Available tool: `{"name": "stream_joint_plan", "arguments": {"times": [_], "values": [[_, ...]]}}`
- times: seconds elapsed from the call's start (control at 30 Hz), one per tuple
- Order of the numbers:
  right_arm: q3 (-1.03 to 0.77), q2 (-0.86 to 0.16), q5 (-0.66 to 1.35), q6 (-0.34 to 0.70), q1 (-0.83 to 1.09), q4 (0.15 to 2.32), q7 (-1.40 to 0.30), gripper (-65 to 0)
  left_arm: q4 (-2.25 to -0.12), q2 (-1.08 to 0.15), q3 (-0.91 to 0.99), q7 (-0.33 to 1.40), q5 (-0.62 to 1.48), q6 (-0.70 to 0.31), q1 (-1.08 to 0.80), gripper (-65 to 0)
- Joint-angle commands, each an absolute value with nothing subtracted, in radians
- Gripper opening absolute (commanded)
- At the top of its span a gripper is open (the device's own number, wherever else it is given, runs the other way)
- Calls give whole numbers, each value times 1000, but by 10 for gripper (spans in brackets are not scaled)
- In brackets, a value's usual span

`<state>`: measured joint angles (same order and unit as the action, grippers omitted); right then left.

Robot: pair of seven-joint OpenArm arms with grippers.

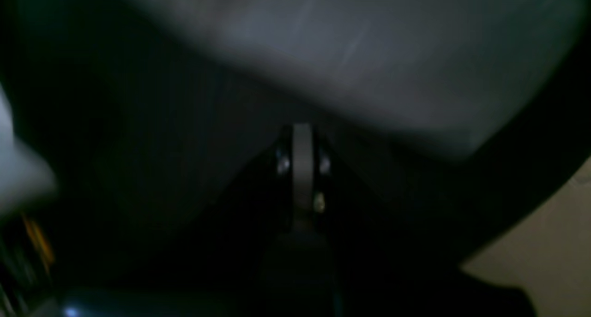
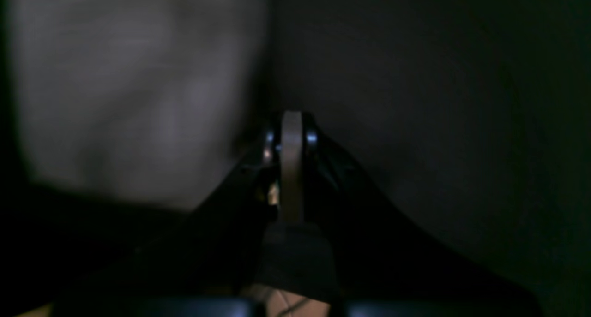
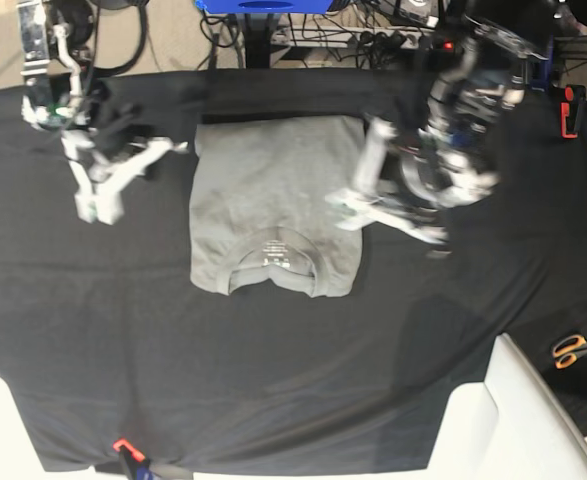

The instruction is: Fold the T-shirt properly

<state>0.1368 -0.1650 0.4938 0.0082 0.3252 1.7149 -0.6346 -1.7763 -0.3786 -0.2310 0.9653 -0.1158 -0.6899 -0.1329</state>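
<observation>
The grey T-shirt (image 3: 273, 205) is lying folded into a tall rectangle on the black table cloth (image 3: 273, 380), collar and unreadable neck label facing the near edge. The left gripper (image 3: 345, 208), jaws clenched empty, is hovering at its edge; the right gripper (image 3: 95, 208), likewise clenched, is hanging well apart.

we see a table (image 3: 93, 330) covered by a black table cloth (image 3: 273, 380). the grey t-shirt (image 3: 273, 200) lies flat on it near the far edge, folded to a narrow rectangle, collar toward the near edge. orange-handled scissors (image 3: 576, 348) lie at the right edge.
</observation>
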Motion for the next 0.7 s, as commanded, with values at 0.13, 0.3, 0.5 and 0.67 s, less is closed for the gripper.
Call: {"name": "stream_joint_plan", "arguments": {"times": [0.13,0.3,0.5,0.67], "values": [[282,-180,496,10,298,1791,-622,-648,-1672,-447,-13,969,-117,-698,-259,-650],[403,-177,495,10,251,1732,-621,-648,-1593,-455,189,831,-117,-698,-363,-650],[407,-180,496,15,240,1580,-515,-648,-1592,-449,240,826,-117,-698,-390,-650],[348,-200,501,15,246,1442,-473,-648,-1593,-449,234,826,-117,-698,-410,-650]]}}
